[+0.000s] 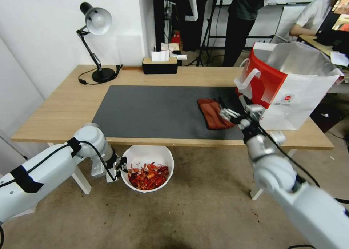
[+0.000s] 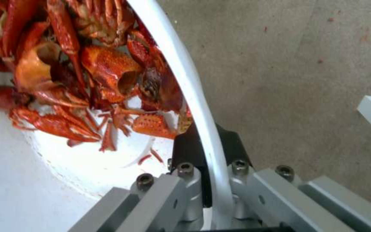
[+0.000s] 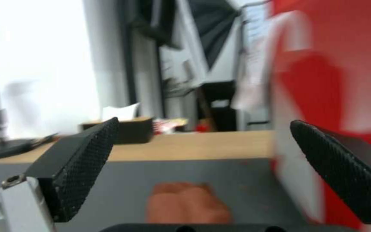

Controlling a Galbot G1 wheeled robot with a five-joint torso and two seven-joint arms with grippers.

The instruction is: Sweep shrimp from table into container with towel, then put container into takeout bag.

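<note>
The left pincer (image 1: 121, 168) is held below the front edge of the desk (image 1: 65, 107), over the floor. Its jaws are clamped on the rim of the container (image 1: 147, 155): the left wrist view shows one dark pad inside the white wall and one outside it, with the rim (image 2: 194, 93) passing between them. The container hangs just in front of and below the desk edge, upright, carried by the left pincer alone. The shrimp (image 1: 148, 176) lie piled inside the container, covering most of its bottom; in the left wrist view the red-orange shell pieces (image 2: 87, 67) rest against the inner wall close to the clamped pad.

The right pincer (image 1: 227, 112) is positioned above the right part of the dark grey mat (image 1: 145, 111), with its jaws set wide apart and nothing between them. The towel (image 1: 212, 112) lies folded on the mat directly beneath and just ahead of the right pincer; the right wrist view shows it (image 3: 185, 206) between the two textured pads (image 3: 87, 161).

The takeout bag (image 1: 291, 92) stands upright on the right end of the desk, mouth open, foil lining visible, just beside the right pincer and the towel.
</note>
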